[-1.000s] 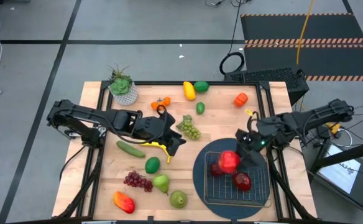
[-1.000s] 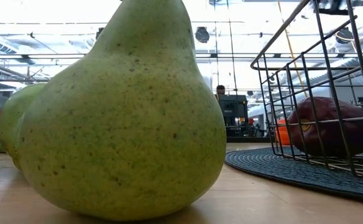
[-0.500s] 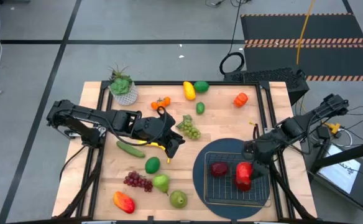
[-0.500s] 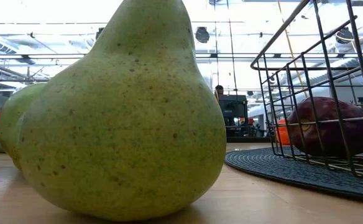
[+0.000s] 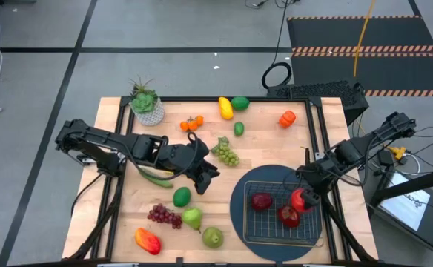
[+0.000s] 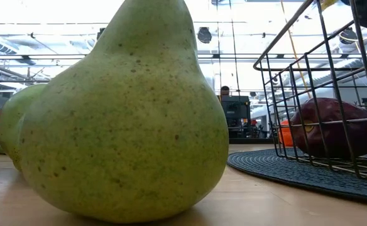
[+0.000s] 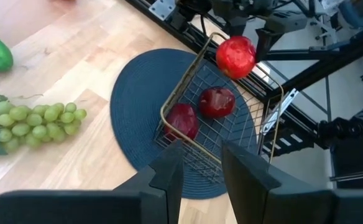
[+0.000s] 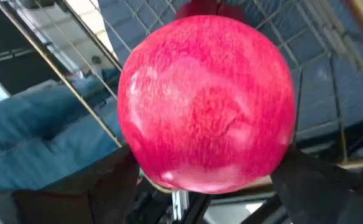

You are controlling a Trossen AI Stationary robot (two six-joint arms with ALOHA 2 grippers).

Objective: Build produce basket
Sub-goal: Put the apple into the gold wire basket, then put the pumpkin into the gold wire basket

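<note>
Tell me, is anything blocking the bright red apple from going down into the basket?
Nothing visible blocks it. The right end effector holds the bright red apple at the basket rim; two darker apples lie inside, with bare mesh beside them.

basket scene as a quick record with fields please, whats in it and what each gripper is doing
basket: wire mesh, on the round blue mat, near the table's right edge
in basket: two dark red apples
right gripper: shut on a bright red apple at the basket's right rim
left gripper: mid-table, above the yellow banana's spot; contents not visible
still loose: green grapes, purple grapes, cucumber, pears
</note>
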